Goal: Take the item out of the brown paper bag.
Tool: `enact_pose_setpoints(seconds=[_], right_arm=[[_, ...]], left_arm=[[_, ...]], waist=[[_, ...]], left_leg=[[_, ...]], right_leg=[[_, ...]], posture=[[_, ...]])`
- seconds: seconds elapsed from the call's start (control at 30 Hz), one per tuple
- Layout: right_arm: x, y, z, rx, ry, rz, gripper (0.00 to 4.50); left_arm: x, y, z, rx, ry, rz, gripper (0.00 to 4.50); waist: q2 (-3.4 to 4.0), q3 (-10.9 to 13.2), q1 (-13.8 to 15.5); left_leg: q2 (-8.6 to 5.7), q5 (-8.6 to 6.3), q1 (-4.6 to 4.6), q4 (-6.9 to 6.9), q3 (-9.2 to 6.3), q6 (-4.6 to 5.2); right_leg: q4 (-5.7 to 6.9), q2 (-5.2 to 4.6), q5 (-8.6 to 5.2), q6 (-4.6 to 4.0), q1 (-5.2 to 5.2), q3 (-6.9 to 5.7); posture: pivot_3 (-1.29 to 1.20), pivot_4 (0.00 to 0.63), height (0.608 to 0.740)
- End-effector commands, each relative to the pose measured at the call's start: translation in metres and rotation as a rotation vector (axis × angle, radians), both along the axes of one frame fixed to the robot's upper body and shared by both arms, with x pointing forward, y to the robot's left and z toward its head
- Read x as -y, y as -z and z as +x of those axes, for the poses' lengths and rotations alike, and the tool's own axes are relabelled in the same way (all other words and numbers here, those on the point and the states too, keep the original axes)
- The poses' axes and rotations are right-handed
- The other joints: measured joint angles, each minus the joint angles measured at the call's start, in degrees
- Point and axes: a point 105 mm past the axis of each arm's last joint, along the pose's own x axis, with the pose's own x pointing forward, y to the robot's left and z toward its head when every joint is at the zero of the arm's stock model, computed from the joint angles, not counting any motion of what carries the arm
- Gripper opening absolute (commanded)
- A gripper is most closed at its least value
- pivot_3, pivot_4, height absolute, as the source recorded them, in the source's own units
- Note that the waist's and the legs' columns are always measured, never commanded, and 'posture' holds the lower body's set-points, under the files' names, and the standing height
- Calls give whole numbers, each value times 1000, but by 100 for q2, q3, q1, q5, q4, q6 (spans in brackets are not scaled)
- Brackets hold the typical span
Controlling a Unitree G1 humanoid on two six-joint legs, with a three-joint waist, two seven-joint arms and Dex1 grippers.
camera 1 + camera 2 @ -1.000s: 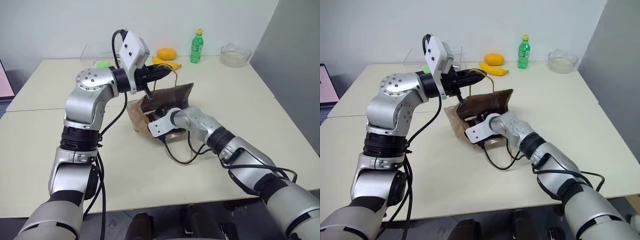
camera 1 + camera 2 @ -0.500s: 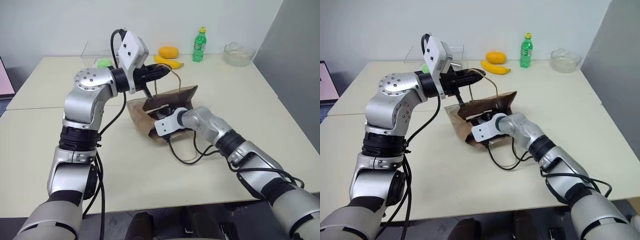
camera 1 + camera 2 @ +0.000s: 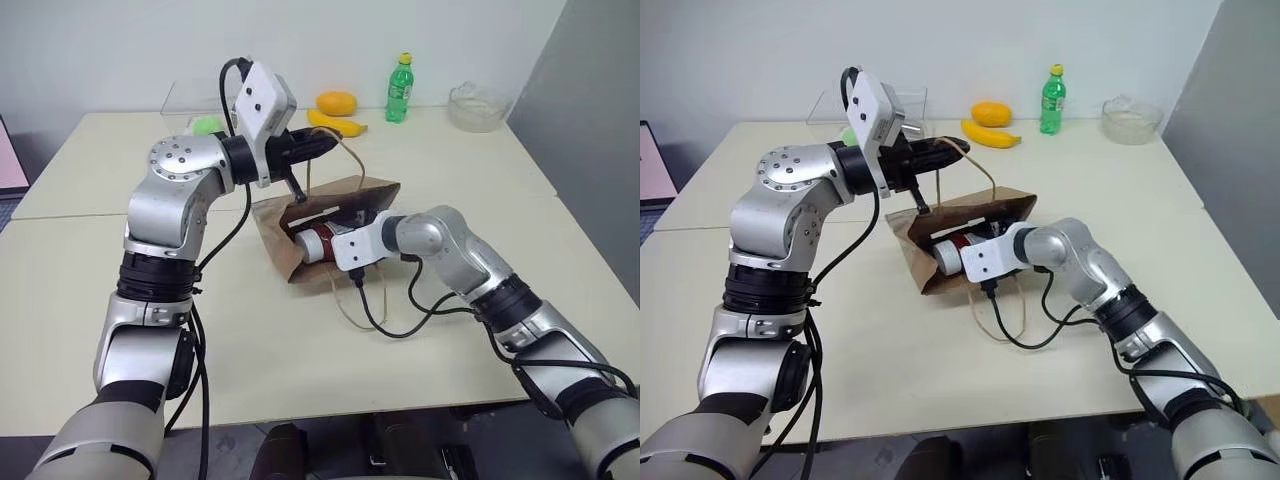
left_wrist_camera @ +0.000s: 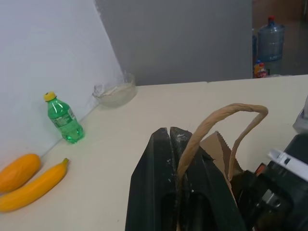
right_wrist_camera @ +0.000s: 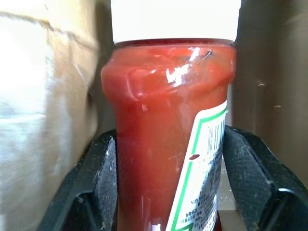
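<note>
At frame centre, in the mouth of the creased brown kraft paper bag point(image 3: 300, 240): small glossy red squeeze bottle point(image 3: 318, 243), white-labelled, now drawn partway out where earlier hidden inside. Clamped between the right gripper point(image 5: 166, 187)'s textured black fingers point(image 5: 98, 180). Above, left gripper point(image 4: 177, 159) pinched tight on the thin tan loop handle point(image 4: 226, 118), unmoved.
</note>
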Motion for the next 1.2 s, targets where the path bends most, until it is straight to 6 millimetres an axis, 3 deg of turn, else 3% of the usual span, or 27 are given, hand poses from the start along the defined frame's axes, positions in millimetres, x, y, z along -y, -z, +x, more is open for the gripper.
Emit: enact_pose_setpoints(seconds=[0.03,0.4,0.67,0.83,0.97,1.03,1.13,1.2], right_arm=[[3,-36,-11,-4,-44,141,2749],[13,-57,-48,-179,-207,270,2749],[24,-94,-75,-296,-312,431,2749],[50,-117,-72,-381,-227,583,2748],[74,-140,-68,-345,-134,693,2748],[95,-137,-57,-264,-30,660,2748],[143,-105,-28,-151,194,486,2748],[159,-91,-19,-124,251,416,2747]], left_arm=[[0,-17,-3,63,3,-1,0],[1,-16,0,60,-4,1,0],[2,-15,1,56,-5,10,0],[0,-13,2,52,-14,14,0],[-2,-11,3,48,-22,16,0],[-3,-10,3,46,-27,16,0],[-4,-9,4,47,-31,23,0],[-4,-9,4,47,-31,24,0]], waist=[[0,0,0],[0,0,1],[0,1,10],[-1,1,22],[-1,1,22],[-1,1,27],[-2,0,35],[-6,3,38]], left_leg=[[1,0,0,0,0,0],[-1,0,1,0,-1,0],[1,0,1,1,-3,0],[2,0,1,1,-1,0],[1,0,1,0,-1,0],[0,0,1,0,0,0],[-6,-1,0,0,11,1],[-8,-1,0,1,25,1]], right_leg=[[0,0,0,0,0,1],[0,0,0,0,0,-2],[2,-1,0,0,1,-3],[2,-5,0,0,1,-3],[1,-3,0,0,1,-2],[1,-3,0,0,1,-3],[-5,-4,-1,2,3,-3],[-13,-4,0,5,7,-3]], posture=[[0,150,740],[0,150,740],[0,150,740],[0,150,740],[0,150,740],[0,150,740],[0,150,740],[0,150,740]])
